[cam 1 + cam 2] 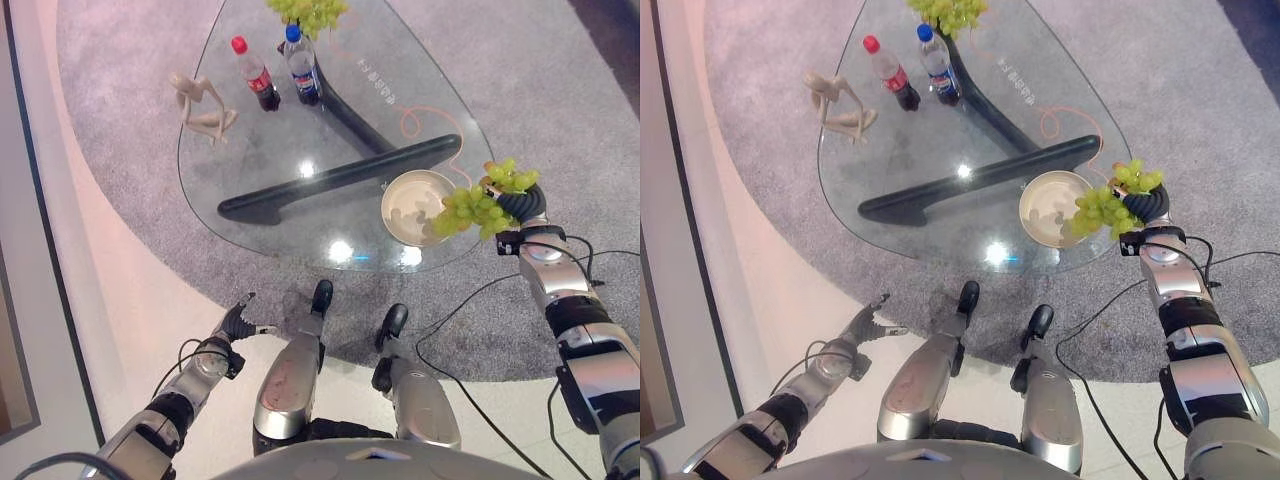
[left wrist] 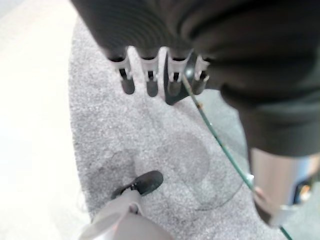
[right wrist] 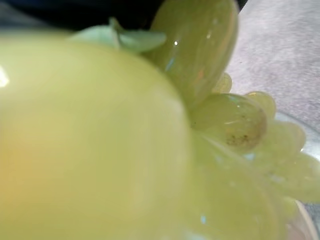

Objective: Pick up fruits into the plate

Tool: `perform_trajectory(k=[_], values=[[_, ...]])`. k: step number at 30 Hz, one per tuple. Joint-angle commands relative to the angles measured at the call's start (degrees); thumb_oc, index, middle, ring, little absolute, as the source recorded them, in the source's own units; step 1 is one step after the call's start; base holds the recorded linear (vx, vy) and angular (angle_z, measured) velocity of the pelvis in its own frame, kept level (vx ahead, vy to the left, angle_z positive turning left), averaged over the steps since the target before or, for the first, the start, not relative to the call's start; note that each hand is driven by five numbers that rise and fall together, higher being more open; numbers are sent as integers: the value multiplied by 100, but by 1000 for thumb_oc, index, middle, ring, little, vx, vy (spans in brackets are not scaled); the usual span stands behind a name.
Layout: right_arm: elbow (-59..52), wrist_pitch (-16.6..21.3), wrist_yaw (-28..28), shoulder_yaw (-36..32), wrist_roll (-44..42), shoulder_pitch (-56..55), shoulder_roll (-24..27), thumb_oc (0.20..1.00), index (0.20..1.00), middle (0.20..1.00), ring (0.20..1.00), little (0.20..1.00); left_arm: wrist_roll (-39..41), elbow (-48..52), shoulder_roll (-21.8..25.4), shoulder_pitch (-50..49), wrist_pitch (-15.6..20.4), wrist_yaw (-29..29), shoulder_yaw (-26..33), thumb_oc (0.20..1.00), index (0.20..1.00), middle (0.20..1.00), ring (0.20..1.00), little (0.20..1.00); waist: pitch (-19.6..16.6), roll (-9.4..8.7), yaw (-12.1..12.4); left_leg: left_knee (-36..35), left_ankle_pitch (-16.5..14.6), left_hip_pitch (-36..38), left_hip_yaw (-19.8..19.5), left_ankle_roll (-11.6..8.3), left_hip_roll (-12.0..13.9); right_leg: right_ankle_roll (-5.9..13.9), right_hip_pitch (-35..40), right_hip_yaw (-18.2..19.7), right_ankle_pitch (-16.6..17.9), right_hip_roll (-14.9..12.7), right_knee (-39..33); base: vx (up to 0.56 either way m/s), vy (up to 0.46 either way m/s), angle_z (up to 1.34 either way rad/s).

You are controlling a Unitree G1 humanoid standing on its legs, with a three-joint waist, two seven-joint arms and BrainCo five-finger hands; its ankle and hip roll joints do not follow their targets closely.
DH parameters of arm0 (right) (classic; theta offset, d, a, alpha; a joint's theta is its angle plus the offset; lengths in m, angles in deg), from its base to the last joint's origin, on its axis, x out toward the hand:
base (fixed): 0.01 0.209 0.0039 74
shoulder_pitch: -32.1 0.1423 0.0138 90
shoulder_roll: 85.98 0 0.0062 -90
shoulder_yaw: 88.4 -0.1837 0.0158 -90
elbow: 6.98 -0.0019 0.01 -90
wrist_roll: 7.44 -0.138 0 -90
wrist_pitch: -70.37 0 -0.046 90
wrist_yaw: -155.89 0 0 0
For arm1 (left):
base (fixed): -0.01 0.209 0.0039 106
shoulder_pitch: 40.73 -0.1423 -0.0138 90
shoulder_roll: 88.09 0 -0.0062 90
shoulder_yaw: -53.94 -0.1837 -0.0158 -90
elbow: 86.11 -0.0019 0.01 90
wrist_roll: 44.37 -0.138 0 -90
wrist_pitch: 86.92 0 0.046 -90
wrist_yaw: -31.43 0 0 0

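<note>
My right hand (image 1: 526, 204) is shut on a bunch of green grapes (image 1: 474, 209) and holds it in the air over the right rim of a round beige plate (image 1: 399, 187). The plate is empty and sits near the right front edge of the glass table (image 1: 270, 150). In the right wrist view the grapes (image 3: 225, 120) press close against the camera. A second bunch of green grapes (image 1: 310, 12) lies at the far end of the table. My left hand (image 1: 238, 322) hangs low over the grey carpet in front of the table, its fingers (image 2: 150, 82) straight and holding nothing.
Two cola bottles, one red-capped (image 1: 256, 75) and one blue-capped (image 1: 302, 66), stand at the far side. A beige figurine (image 1: 203, 108) stands at the far left. A dark curved base (image 1: 340, 175) shows under the glass.
</note>
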Motion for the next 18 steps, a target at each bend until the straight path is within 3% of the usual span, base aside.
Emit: perform_trajectory(k=[1,18], values=[[-406,244,-213,328,318,555,511,200,200,200,200,200,263,-102,-98,146,99,183,-191,1000,1000,1000,1000,1000,-11,-198,0,866,-979,-315,208,302,-450,70,-811,281,-504,-274,1196,-48,102,3],[198,-322,-440,973,1275,1424,313,200,200,200,200,200,570,97,-106,202,153,220,-433,1000,1000,1000,1000,1000,-11,-105,208,1250,-971,-1228,356,389,-577,161,-1877,251,-465,-389,1712,-10,46,6]])
